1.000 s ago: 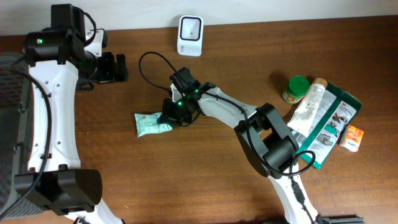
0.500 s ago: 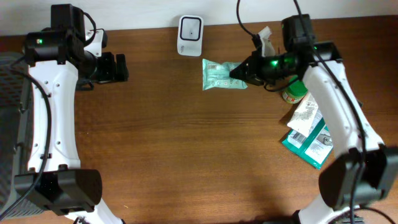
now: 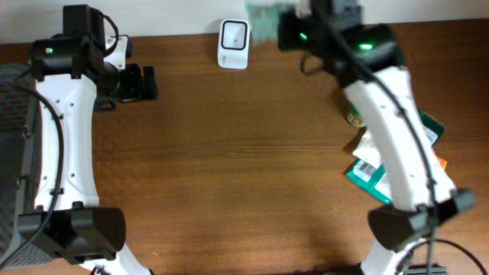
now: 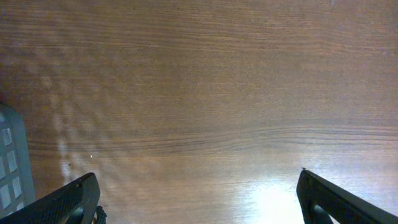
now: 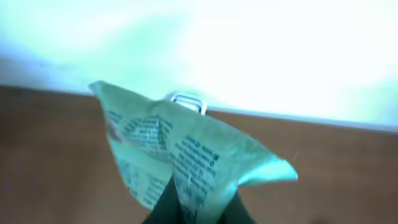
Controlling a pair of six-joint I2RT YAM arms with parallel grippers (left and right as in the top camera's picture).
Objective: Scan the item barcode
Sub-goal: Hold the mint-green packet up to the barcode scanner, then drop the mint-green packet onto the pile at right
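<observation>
The item is a pale green printed packet, held high over the table's back edge, blurred in the overhead view, just right of the white barcode scanner. My right gripper is shut on it. In the right wrist view the crumpled packet fans out above the pinching gripper, and a sliver of the scanner shows behind its top edge. No barcode is readable on it. My left gripper rests at the back left, open; its wrist view shows bare wood between the wide gripper.
At the right, partly under my right arm, lie a teal package with a barcode label, a green-lidded jar and a small orange box. A grey meshed surface borders the table's left edge.
My right arm has carried the packet from the table's left-middle across to the back and lifted it high beside the scanner. The left arm has stayed put.
</observation>
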